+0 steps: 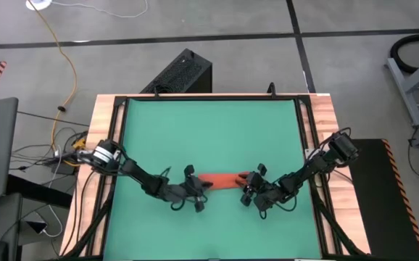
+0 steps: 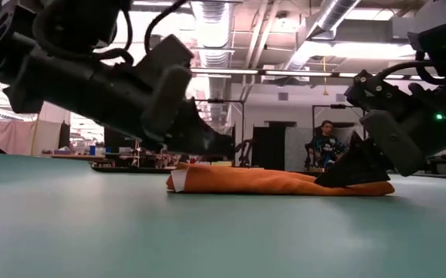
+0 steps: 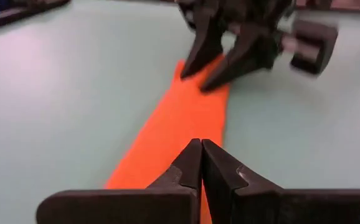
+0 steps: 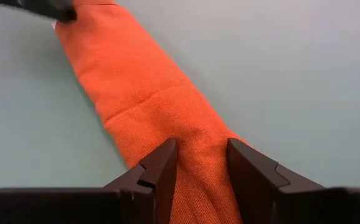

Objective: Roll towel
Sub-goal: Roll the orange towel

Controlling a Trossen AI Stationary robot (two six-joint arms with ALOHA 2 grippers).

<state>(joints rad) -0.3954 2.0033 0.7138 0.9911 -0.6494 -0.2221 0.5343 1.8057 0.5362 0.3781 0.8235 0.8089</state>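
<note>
We have the towel (image 1: 224,180) folded into a strip in the middle of the mat, our right hand (image 4: 202,163) straddling its end, left hand (image 3: 201,163) closed empty; rolling lengthwise comes next.

One camera looked straight down; another sat level on the green mat (image 1: 209,138). Both wrist cameras closely faced the towel (image 4: 149,99).

A lab or workshop — exposed ceiling ducts (image 2: 207,23), cables (image 1: 61,65) across concrete floor (image 1: 231,18), seated person (image 2: 327,143) beyond.
</note>
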